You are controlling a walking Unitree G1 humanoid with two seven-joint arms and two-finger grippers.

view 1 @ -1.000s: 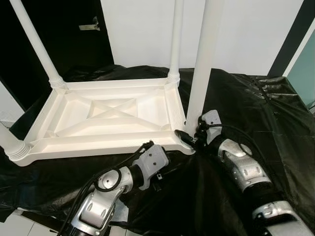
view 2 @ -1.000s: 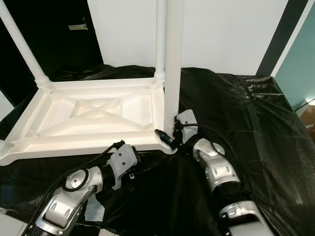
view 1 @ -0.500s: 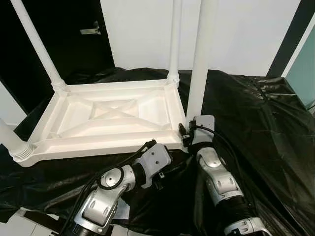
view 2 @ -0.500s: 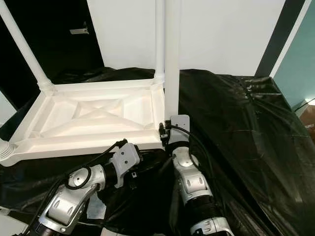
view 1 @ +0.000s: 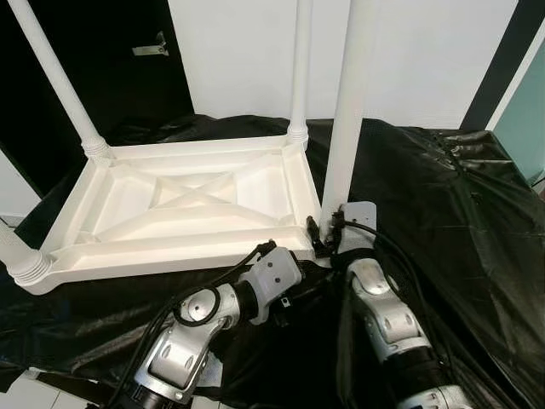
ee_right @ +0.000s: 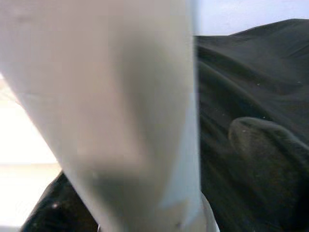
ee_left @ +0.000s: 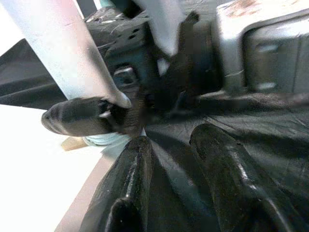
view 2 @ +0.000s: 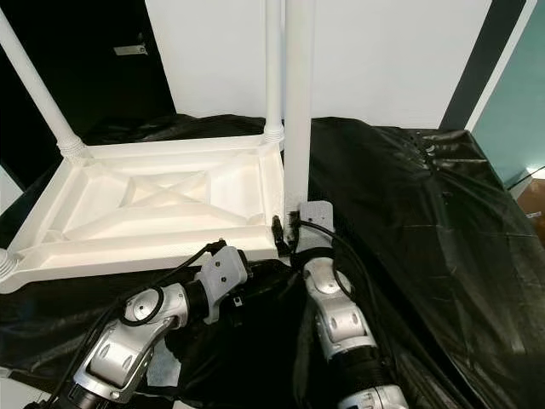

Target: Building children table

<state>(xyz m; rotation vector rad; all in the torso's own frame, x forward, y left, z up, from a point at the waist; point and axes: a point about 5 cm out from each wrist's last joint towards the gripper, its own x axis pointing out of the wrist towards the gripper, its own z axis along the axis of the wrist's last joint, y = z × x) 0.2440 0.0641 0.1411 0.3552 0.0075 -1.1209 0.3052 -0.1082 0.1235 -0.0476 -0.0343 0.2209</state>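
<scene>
Upturned white children's table (view 1: pixel 183 204) lies underside-up on a black plastic sheet (view 1: pixel 426 196) that covers the surface beneath it, its ribbed frame with a crossed brace facing the ceiling. Legs stand up from the far-left corner (view 1: pixel 55 81), the far-right corner (view 1: pixel 300 68) and the near-left corner (view 1: pixel 19 256). A fourth leg (view 1: pixel 345 111) rises at the near-right corner, and the right claw (view 1: pixel 328 234) is at its base there, its black fingers (ee_right: pixel 270 159) set on either side of the leg, open around it just above the socket. The left claw (ee_left: pixel 178 183) reaches in low along the table's near edge, close to that same corner, its two fingers (ee_left: pixel 128 179) spread apart over the black sheet and gripping nothing. A white wall (view 1: pixel 426 51) stands behind.
</scene>
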